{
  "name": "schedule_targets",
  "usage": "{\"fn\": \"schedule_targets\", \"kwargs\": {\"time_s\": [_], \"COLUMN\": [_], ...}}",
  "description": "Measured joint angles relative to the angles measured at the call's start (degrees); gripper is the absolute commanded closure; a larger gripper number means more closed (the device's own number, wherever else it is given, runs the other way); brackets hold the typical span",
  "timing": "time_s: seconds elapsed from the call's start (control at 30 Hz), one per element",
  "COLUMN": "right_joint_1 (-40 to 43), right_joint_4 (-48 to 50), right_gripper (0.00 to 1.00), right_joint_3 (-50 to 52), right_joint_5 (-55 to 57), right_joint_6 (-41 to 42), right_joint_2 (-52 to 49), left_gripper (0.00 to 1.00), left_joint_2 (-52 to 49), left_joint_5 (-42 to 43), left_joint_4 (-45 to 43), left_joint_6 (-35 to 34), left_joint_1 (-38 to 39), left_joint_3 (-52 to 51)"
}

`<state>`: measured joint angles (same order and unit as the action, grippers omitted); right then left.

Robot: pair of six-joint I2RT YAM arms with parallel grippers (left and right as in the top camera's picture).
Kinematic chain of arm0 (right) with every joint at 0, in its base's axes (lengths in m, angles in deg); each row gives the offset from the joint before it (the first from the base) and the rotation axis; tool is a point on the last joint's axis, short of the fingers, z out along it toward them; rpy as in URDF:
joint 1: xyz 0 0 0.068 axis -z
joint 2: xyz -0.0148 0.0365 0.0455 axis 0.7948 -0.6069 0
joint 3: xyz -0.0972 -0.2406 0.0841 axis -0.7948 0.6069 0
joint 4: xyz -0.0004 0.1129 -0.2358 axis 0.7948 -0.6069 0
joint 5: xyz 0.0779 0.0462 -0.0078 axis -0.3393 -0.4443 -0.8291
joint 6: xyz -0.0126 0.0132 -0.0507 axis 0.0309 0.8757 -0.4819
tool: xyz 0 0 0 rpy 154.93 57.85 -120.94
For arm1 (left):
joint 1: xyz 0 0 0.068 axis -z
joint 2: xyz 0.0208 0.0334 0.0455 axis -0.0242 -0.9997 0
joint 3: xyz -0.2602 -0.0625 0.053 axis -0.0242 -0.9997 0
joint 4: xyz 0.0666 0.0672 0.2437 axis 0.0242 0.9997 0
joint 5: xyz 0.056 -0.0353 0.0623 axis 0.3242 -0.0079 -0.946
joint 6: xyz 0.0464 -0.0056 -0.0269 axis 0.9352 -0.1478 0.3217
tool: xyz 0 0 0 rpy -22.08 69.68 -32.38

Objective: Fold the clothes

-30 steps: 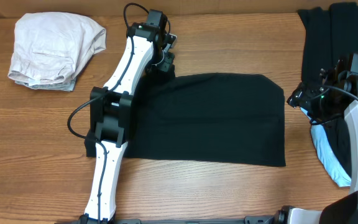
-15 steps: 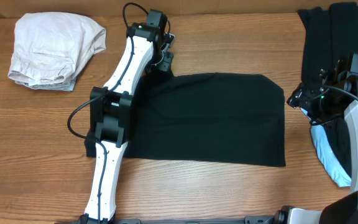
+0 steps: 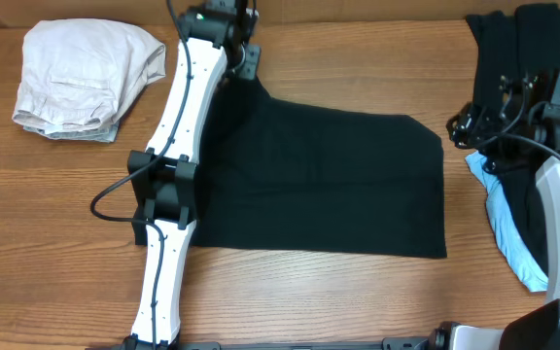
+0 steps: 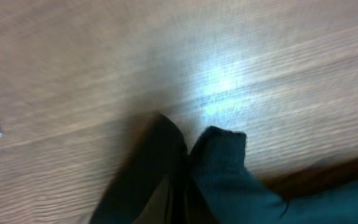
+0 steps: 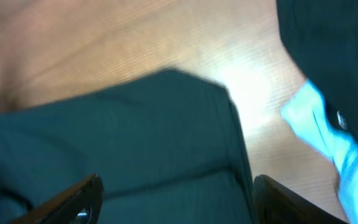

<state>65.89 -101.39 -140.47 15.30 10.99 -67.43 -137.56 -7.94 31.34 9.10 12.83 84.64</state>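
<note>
While the left end effector [image 3: 247, 63] pinched a far corner of the black garment [image 3: 338, 185], right end effector [image 3: 467, 126] wide, its shallow grip might slip.

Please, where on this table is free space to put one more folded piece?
Widest bare wood: the table left of the left arm, on the robot's side of the beige garment. Also a strip between the black garment and the robot-side edge, and a narrower one behind it. The right side is crowded by the pile of clothes and the right arm.
</note>
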Motion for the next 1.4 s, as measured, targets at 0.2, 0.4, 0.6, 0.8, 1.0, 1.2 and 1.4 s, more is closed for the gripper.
{"fn": "schedule_targets", "kwargs": {"time_s": [0.2,0.4,0.6,0.8,1.0,1.2,1.4], "right_joint_1": [-2.99,-3.21,-3.23,-3.65,-6.95,-9.29,-9.40], "right_joint_4": [9.42,17.57,22.32,26.86,31.95,35.56,38.07], "right_gripper": [0.20,0.23,0.29,0.35,0.37,0.46,0.81], "right_joint_3": [-0.11,-0.20,-0.22,-0.22,-0.22,-0.24,-0.24], "right_joint_5": [1.95,4.04,4.68,4.74,4.94,5.90,7.17], "right_joint_6": [-0.87,-1.09,-1.07,-1.07,-1.05,-0.17,0.96], "right_joint_2": [-3.54,-12.83,-21.66,-27.17,-32.17,-33.75,-34.10], "left_gripper": [0.96,0.96,0.96,0.96,0.96,0.96,0.96], "left_joint_2": [0.02,0.02,0.02,0.02,0.02,0.02,0.02], "left_joint_5": [-0.46,-1.62,-1.70,-1.73,-1.79,-1.95,-2.10], "left_joint_4": [0.42,0.24,1.36,2.73,3.52,4.59,5.84], "left_joint_6": [-0.50,-0.52,-0.52,-1.40,-1.81,-1.84,-1.81], "left_joint_1": [0.02,0.04,0.04,0.04,0.04,0.04,0.04], "left_joint_3": [5.22,6.51,6.51,6.51,6.51,6.51,6.51]}}
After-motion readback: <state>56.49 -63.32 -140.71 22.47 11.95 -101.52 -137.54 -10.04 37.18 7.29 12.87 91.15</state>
